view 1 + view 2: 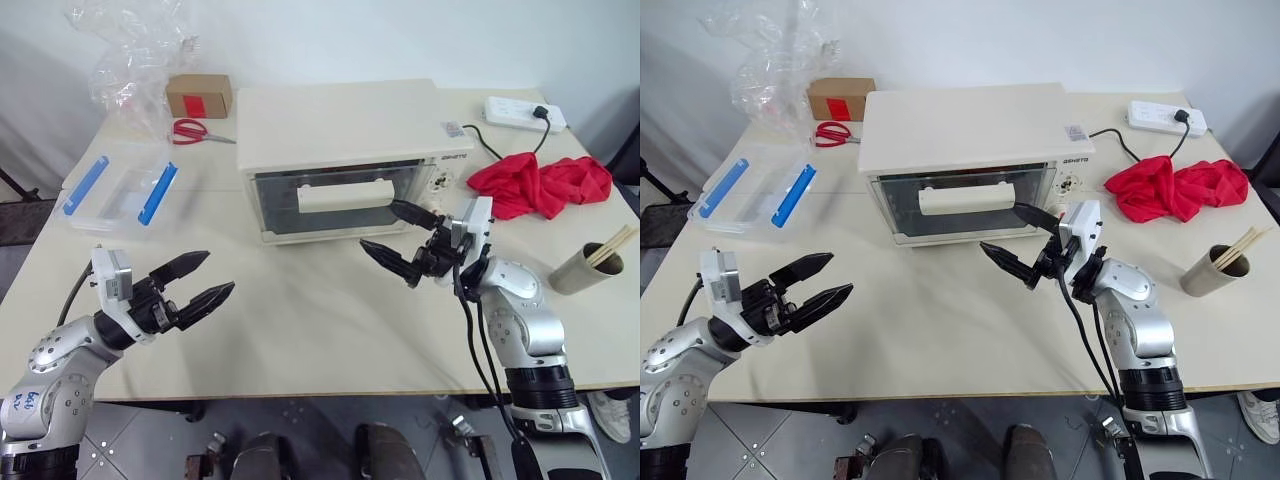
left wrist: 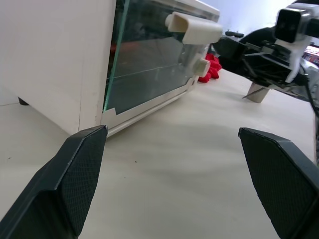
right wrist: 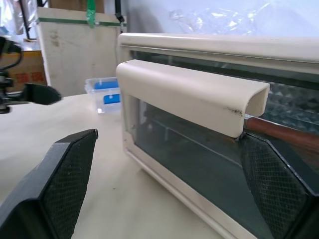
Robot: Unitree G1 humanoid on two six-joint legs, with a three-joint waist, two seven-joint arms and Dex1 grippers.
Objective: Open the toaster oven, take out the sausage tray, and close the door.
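- I had the toaster oven [image 1: 340,150] sitting near the back middle of the pale table [image 1: 300,330], a boxy cream-white unit with a flat top and its knobs at the right end of the front.
- Its door [image 1: 335,200] was shut: a wide glass panel in a cream frame, with a long cream bar handle [image 1: 345,194] across the upper part.
- Through the right wrist view I made out a rack and a reddish-brown streak behind the glass; I think that was the sausage tray [image 3: 279,130], but the glass was too dim to be sure.
- My right gripper [image 1: 398,238] hung just in front of the door's right end, fingers spread wide and holding nothing, one finger right by the handle's right end.
- My left gripper [image 1: 200,280] hovered over the table's near left part, well apart from the oven, fingers likewise spread and empty.
- Off to the left lay a clear box with blue clips [image 1: 120,190], with red scissors [image 1: 195,132] and a small cardboard box [image 1: 199,96] behind it.
- A red cloth [image 1: 540,183] lay right of the oven, and a cup of chopsticks [image 1: 585,267] stood near the right edge.
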